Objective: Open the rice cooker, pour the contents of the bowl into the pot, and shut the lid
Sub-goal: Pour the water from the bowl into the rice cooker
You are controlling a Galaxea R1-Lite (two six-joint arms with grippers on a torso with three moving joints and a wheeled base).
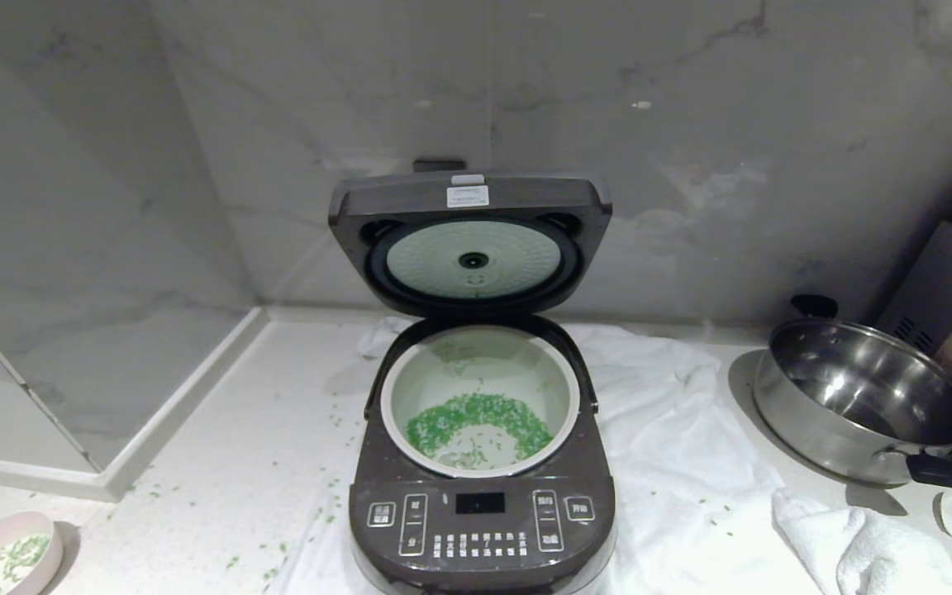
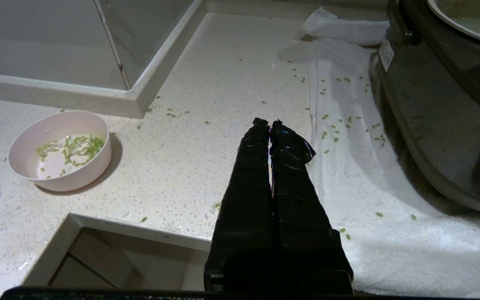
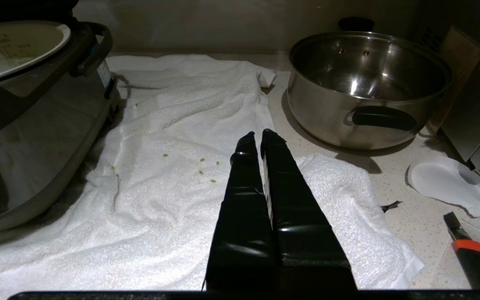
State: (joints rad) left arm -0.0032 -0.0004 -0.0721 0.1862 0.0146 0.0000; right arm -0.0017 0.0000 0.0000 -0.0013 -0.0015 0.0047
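Rice cooker: the large dark grey-brown rounded-square rice cooker (image 1: 480,504) is sitting on a white towel (image 1: 683,463) on the pale speckled counter (image 1: 269,430), its button panel facing the camera and its hinge side toward the grey marbled wall.
Lid: the hinged dark lid (image 1: 469,240) is standing open, nearly upright behind the body, showing its pale round inner plate to the front.
Pot: the round pale whitish-green inner pot (image 1: 480,388) is lying seated in the cooker, mouth pointing up.
Contents: bright green grain-like bits (image 1: 476,417) are forming an arc on the pot floor; more are lying scattered over the counter and the towel.
Bowl: the small round bowl, pale pink outside and white inside (image 2: 60,150), is resting upright on the counter to the cooker's left, still holding a few green bits.
Left gripper: the black-taped left gripper (image 2: 268,123) is hanging clenched and empty above the counter edge, between the bowl and the cooker, touching neither.
Right gripper: the black-taped right gripper (image 3: 260,135) is hanging pressed shut and empty over the towel, the cooker on one side and a shiny steel pan with black handles (image 3: 365,89) on the other.
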